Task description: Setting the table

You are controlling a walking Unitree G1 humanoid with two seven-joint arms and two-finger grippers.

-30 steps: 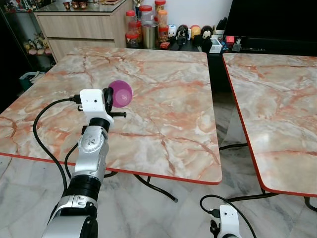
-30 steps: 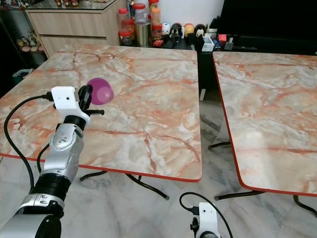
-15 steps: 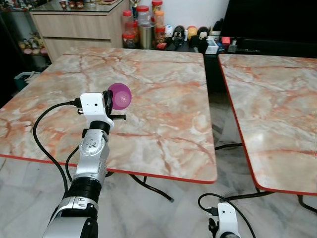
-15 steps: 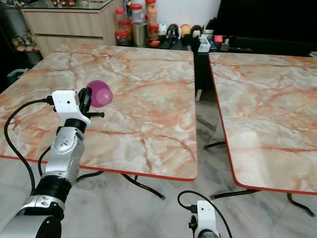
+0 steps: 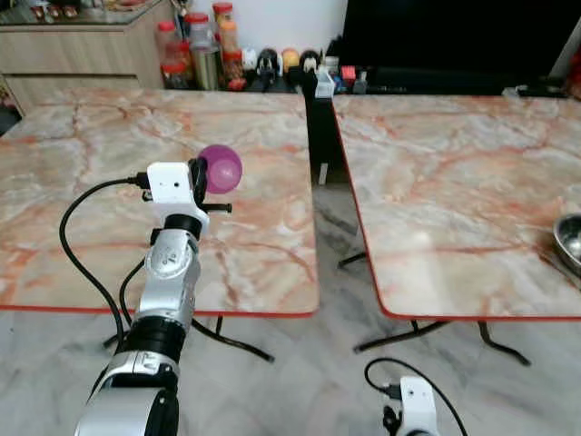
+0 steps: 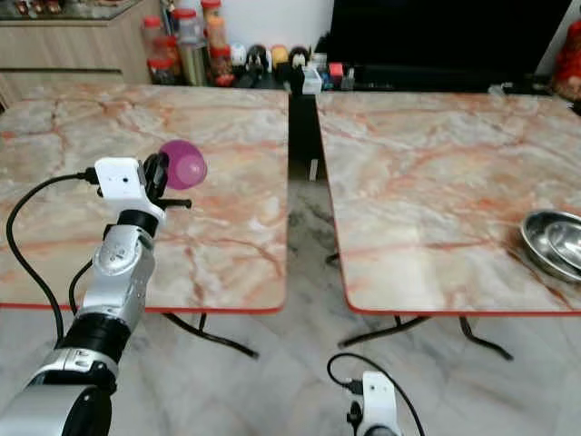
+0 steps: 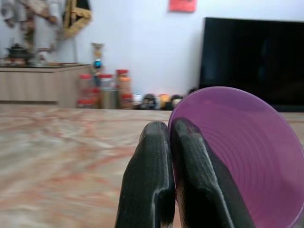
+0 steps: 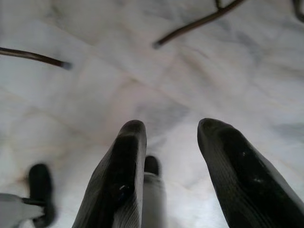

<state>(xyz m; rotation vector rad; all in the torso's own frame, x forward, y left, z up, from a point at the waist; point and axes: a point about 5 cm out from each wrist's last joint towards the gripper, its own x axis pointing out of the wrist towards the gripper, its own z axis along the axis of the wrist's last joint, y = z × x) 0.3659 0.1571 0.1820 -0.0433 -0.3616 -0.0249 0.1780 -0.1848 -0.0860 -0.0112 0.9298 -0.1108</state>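
My left gripper (image 5: 201,175) is raised over the left marble table (image 5: 82,191) and is shut on the rim of a purple plastic cup (image 5: 221,169). In the left wrist view the two black fingers (image 7: 190,180) pinch the purple cup (image 7: 247,156) by its wall, with its mouth turned toward the camera. A steel bowl (image 6: 556,243) sits near the front edge of the right marble table (image 6: 436,182). My right gripper (image 8: 171,156) hangs low over the floor, open and holding nothing.
A narrow gap (image 5: 324,173) separates the two tables. Jars and small figurines (image 5: 227,59) line a low shelf behind them, beside a wooden cabinet (image 5: 73,50) and a dark TV (image 5: 454,41). Black folding table legs (image 5: 427,331) stand on the marble floor.
The camera has swung right, so the steel bowl and more of the right table have come into view. My left gripper still holds the purple cup in the same pose.
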